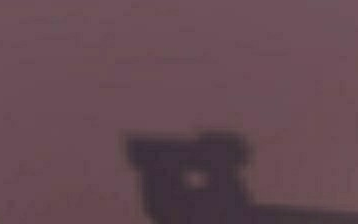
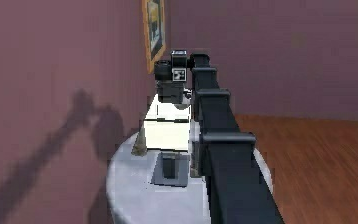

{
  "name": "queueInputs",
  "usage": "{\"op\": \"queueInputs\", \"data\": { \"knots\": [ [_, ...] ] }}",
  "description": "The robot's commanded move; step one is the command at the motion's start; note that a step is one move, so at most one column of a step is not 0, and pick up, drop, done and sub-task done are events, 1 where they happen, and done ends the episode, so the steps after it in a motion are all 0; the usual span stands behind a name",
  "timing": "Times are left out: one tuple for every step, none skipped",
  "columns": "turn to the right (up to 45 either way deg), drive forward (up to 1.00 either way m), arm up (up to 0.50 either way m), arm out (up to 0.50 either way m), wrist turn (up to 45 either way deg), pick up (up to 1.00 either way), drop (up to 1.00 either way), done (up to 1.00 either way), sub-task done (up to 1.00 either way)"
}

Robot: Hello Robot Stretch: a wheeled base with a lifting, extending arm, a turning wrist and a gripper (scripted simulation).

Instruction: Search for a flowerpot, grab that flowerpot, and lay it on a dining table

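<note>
In the arm side view the dark arm (image 2: 222,130) runs up from the bottom edge over a round grey table (image 2: 132,190). At its far end sits the gripper (image 2: 171,98), in front of a pale box (image 2: 167,130) that stands on the table. I cannot tell whether the gripper holds anything. A small dark grey upright thing (image 2: 170,166) stands on the table near the arm. Beside the box's left corner is a small tan thing (image 2: 139,146). Nothing here has the shape of a flowerpot.
A mauve wall (image 1: 177,60) stands close ahead in the forward view. In the arm side view the same wall (image 2: 47,90) runs along the left of the table, with a gold-framed picture (image 2: 154,30) on it. Brown wooden floor (image 2: 317,150) lies right of the table.
</note>
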Motion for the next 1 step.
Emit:
{"op": "queueInputs", "data": {
  "knots": [
    [0.0, 0.00, 0.00, 0.00, 3.0, 0.00, 0.00, 0.00, 0.00]
  ]
}}
